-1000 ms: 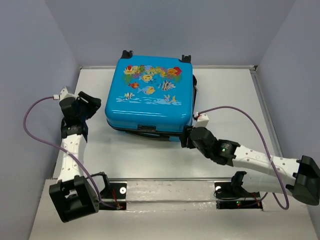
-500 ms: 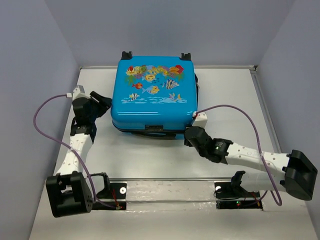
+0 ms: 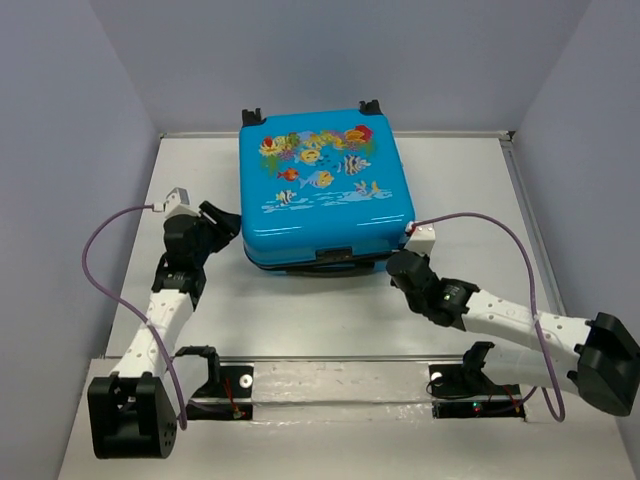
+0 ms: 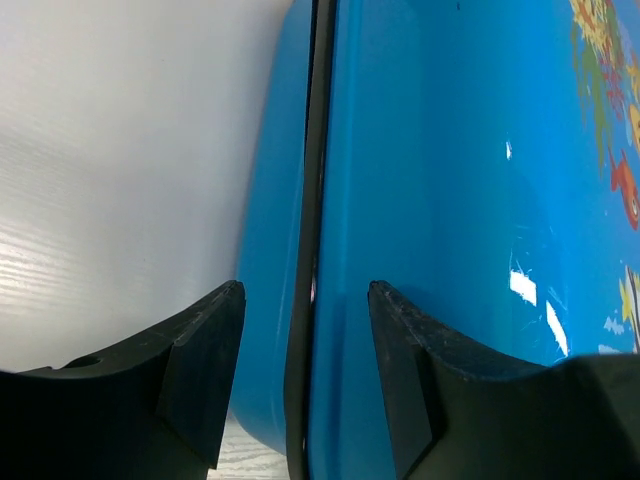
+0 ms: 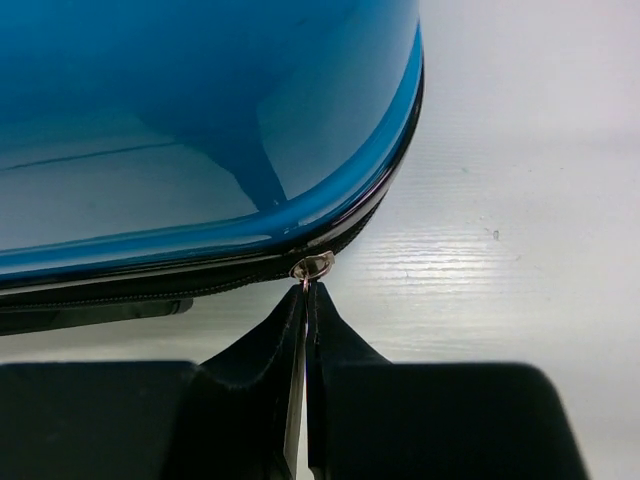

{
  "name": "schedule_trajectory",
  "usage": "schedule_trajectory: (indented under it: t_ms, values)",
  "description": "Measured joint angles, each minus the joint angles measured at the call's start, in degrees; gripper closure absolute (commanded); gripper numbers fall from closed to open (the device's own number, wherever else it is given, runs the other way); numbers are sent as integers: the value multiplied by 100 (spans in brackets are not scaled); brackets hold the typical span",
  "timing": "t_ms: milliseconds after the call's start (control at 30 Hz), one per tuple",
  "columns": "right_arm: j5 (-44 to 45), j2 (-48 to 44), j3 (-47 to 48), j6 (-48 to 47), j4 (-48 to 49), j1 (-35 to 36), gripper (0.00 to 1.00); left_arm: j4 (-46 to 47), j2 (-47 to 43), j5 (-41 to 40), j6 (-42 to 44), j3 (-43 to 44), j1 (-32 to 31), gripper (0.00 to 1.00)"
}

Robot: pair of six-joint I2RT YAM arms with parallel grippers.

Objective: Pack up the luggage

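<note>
The luggage (image 3: 320, 190), a bright blue hard-shell suitcase, lies closed and flat on the white table with its fish-and-coral print facing up. My left gripper (image 3: 230, 222) is at its near left corner. In the left wrist view the open left gripper (image 4: 305, 290) straddles the luggage (image 4: 430, 200) at its black zipper seam; contact cannot be judged. My right gripper (image 3: 397, 262) is at the near right corner. In the right wrist view the right gripper (image 5: 308, 292) is shut on the small metal zipper pull (image 5: 312, 267), just under the luggage (image 5: 200, 120).
Black wheels (image 3: 252, 116) sit on the luggage's far side near the back wall. A dark handle (image 3: 335, 258) runs along its near side. Grey walls close in the table (image 3: 470, 190) on three sides. A metal rail (image 3: 340, 380) carries both arm bases.
The luggage has slid right and turned slightly. My left gripper followed it rightward at the left corner. My right gripper went from open to shut on the zipper pull.
</note>
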Motion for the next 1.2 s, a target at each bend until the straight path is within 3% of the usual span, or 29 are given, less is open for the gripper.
schedule_trajectory:
  t_ms: [167,367,567,767,867,933,1067,1200]
  values:
    - [-160,-120,-61,-20,13,-7,93,0,-256,-190,-120,-221,-352,36]
    - [-1139,111,-166,-87,693,293,93,0,-280,-553,-308,-247,-1003,36]
    - [-1547,1598,852,-282,1154,1550,93,-31,-280,-717,-490,-238,-1626,36]
    - [-1681,2754,1510,-299,1941,2116,93,-48,-289,-826,-592,-227,-1858,36]
    - [-1635,3088,1582,-282,2538,2144,93,-177,-289,-933,-562,-109,-1915,28]
    - [-1622,3064,1471,-232,2806,2149,93,-400,-269,-1025,-463,138,-1928,18]
    - [-1720,2435,802,-101,3139,2205,93,-686,48,-1036,-240,1117,-1910,3]
    - [-1864,1578,210,63,3027,2343,93,-522,645,-763,-90,2240,-1784,1]
